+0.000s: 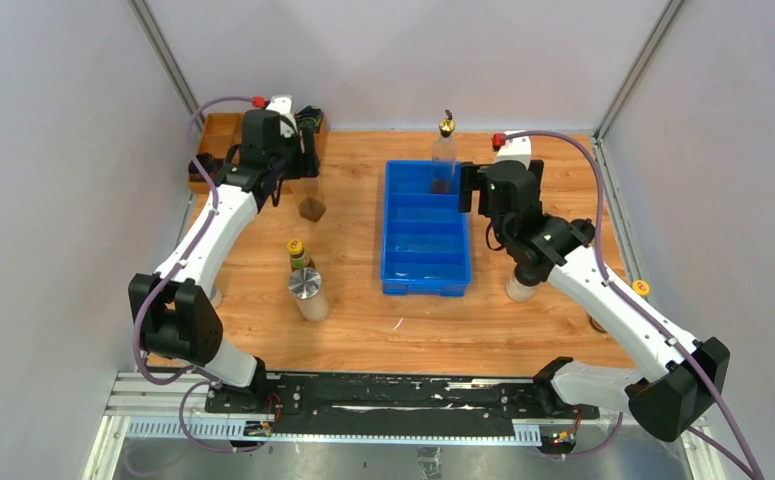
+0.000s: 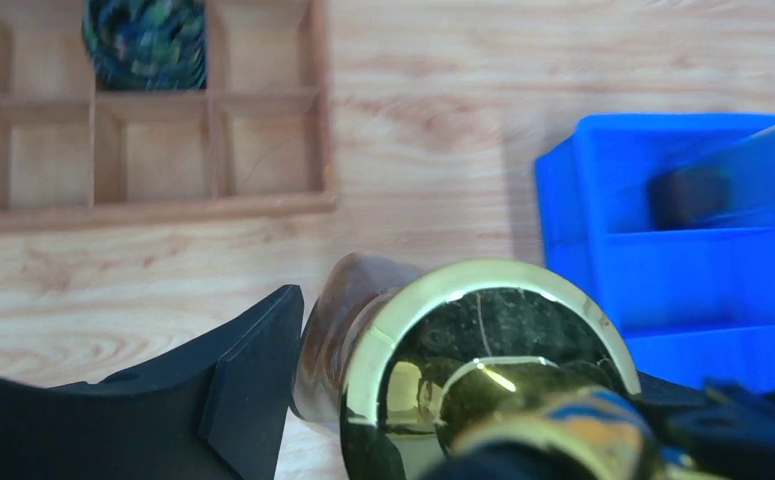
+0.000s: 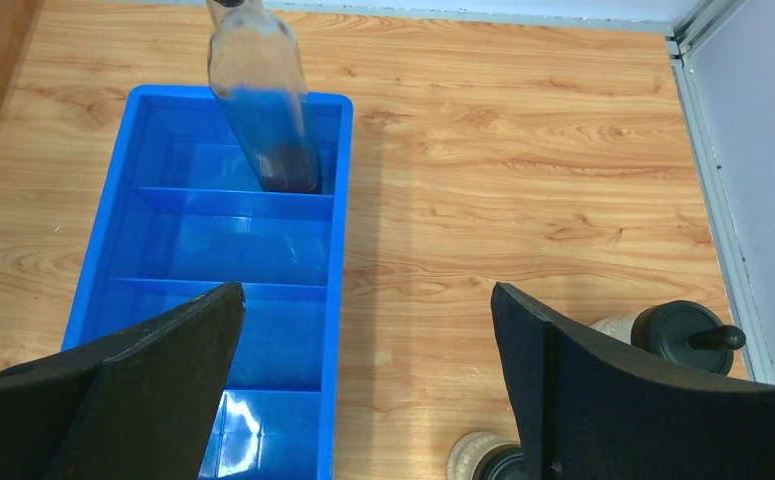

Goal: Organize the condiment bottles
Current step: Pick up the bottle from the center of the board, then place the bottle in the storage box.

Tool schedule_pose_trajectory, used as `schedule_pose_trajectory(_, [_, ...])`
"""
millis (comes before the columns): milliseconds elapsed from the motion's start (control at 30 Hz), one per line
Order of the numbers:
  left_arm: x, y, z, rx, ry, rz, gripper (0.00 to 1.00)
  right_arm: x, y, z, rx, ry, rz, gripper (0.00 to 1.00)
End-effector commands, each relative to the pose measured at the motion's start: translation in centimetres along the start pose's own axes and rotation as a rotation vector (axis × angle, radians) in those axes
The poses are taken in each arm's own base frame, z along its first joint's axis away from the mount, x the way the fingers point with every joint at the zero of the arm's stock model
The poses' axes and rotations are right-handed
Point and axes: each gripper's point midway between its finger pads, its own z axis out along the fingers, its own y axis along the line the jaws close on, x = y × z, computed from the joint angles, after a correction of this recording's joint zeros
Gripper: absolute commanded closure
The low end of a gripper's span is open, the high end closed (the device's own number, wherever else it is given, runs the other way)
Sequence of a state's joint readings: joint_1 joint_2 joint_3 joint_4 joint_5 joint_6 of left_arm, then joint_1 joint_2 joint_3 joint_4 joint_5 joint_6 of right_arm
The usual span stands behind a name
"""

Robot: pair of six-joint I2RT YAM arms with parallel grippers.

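Note:
My left gripper (image 1: 306, 185) (image 2: 463, 380) is shut on a tall clear gold-spouted bottle (image 1: 311, 205) (image 2: 338, 310) held up off the table beside the wooden organizer. Its left finger pad (image 2: 248, 375) lies against the glass, and the spout hides the other finger. A second gold-spouted bottle (image 1: 444, 155) (image 3: 263, 100) stands in the far compartment of the blue tray (image 1: 425, 275) (image 3: 343, 230). My right gripper (image 1: 470, 188) (image 3: 368, 295) hangs open over the tray's right edge, holding nothing. A yellow-capped dark bottle (image 1: 297, 254) and a silver-lidded shaker (image 1: 306, 285) stand left of the tray.
A wooden organizer (image 1: 218, 135) (image 2: 163, 210) at the far left holds a cable coil (image 2: 145, 40). A black-capped jar (image 3: 678, 330) and another container (image 3: 478, 460) (image 1: 521, 288) stand right of the tray under my right arm. Walls close in on both sides.

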State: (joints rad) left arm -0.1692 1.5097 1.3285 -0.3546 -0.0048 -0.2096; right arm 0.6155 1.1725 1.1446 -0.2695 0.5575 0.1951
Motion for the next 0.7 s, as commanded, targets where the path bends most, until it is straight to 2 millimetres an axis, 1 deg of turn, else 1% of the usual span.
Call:
schedule_pose_trajectory(0, [-8.9, -4.9, -3.9, 0.090, -0.226, 0.031, 0.44, -0.8, -0.4, -1.4, -0.003, -0.031, 0.015, 0.00])
schedule_pose_trajectory(67, [-10.6, -6.6, -4.2, 0.102, -0.249, 0.046, 0.44, -1.3, -0.9, -1.9, 0.005, -0.044, 0.011, 0.00])
schedule_pose_trajectory(100, [-11.0, -7.3, -3.9, 0.106, -0.250, 0.051, 0.44, -1.5, -1.2, -2.1, 0.011, -0.050, 0.008, 0.00])
schedule_pose_trajectory(133, [-12.0, -8.2, -4.0, 0.116, -0.265, 0.053, 0.44, -1.7, -1.5, -2.3, 0.016, -0.055, 0.007, 0.00])
schedule_pose_trajectory(267, [-13.5, -11.5, -3.1, 0.129, -0.274, 0.044, 0.43, -2.6, -2.4, -3.6, 0.018, -0.078, 0.009, 0.00])
schedule_pose_trajectory(333, [-13.9, -13.7, -2.4, 0.144, -0.276, 0.041, 0.43, -2.8, -2.8, -4.3, 0.015, -0.084, 0.012, 0.00])
schedule_pose_trajectory(467, [-13.8, -17.6, -0.9, 0.138, -0.265, 0.026, 0.43, -2.8, -3.7, -5.6, 0.010, -0.089, 0.022, 0.00])
schedule_pose_trajectory(567, [-13.4, -19.6, 0.3, 0.119, -0.257, -0.024, 0.42, -2.6, -4.2, -6.3, 0.012, -0.087, 0.019, 0.00])
schedule_pose_trajectory(633, [-12.9, -20.7, 0.9, 0.102, -0.253, -0.057, 0.41, -2.3, -4.5, -6.7, 0.015, -0.081, 0.016, 0.00])
schedule_pose_trajectory(667, [-12.8, -20.8, 1.2, 0.083, -0.257, -0.071, 0.41, -2.2, -4.6, -6.9, 0.014, -0.078, 0.017, 0.00])
